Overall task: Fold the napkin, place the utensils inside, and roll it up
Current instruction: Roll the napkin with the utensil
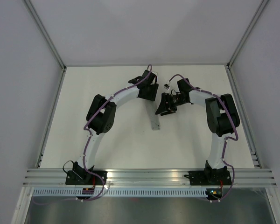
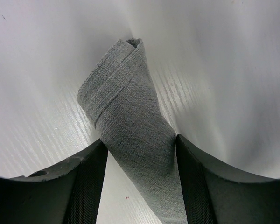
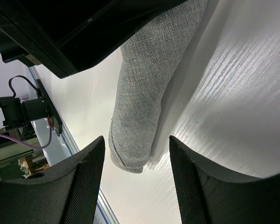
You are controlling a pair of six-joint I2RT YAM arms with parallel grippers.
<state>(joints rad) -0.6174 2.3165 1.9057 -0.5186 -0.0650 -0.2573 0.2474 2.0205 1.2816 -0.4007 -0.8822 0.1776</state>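
Observation:
The grey napkin (image 1: 154, 122) lies on the white table as a tight roll. In the left wrist view the napkin (image 2: 130, 107) runs diagonally between the fingers of my left gripper (image 2: 139, 144). It leans against the right finger (image 2: 196, 186), and table shows between it and the left finger (image 2: 86, 186), so the jaws stand open. My right gripper (image 3: 136, 144) is open just short of the roll's rounded end (image 3: 140, 116), touching nothing. From above, the left gripper (image 1: 150, 93) is over the roll's far end and the right gripper is apart from it, to the right of the roll's middle. The utensils are out of view.
The left arm's black wrist (image 3: 84, 28) hangs close above the roll in the right wrist view. An aluminium rail (image 1: 149, 176) carrying both arm bases runs along the near edge. White walls with metal posts (image 1: 49, 42) close in the table's sides and back.

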